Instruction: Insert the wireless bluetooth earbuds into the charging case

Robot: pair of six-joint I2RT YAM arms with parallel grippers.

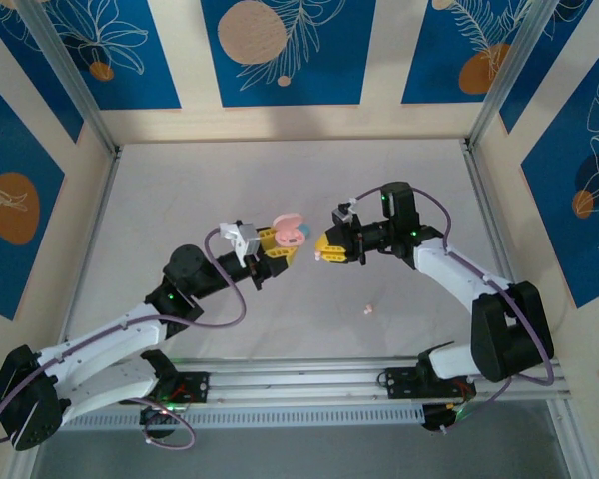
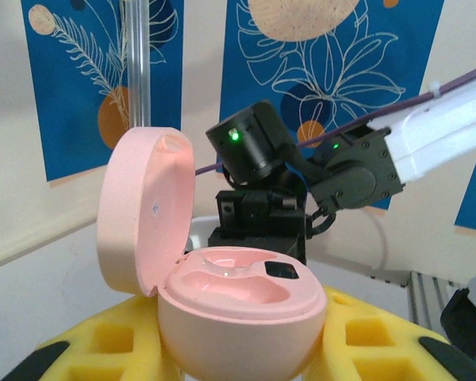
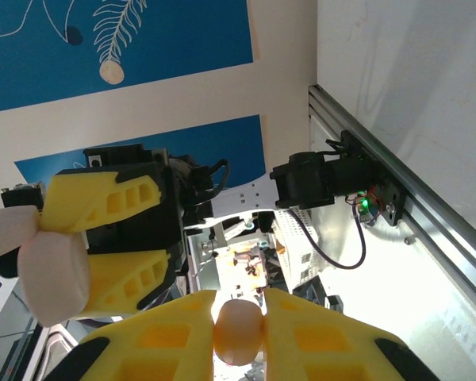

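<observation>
Pinched between the yellow fingers of the right gripper, a pink earbud is held. The open pink charging case is clamped by the left gripper above the middle of the table. Insertion looks to be in hand: the bud must next be aligned over a well and lowered. Another bud is seen lying towards the near edge.

My overhead camera looked down on the grey table; both wrist cameras sat close, facing each other, sharing the pink oval plastic case.
</observation>
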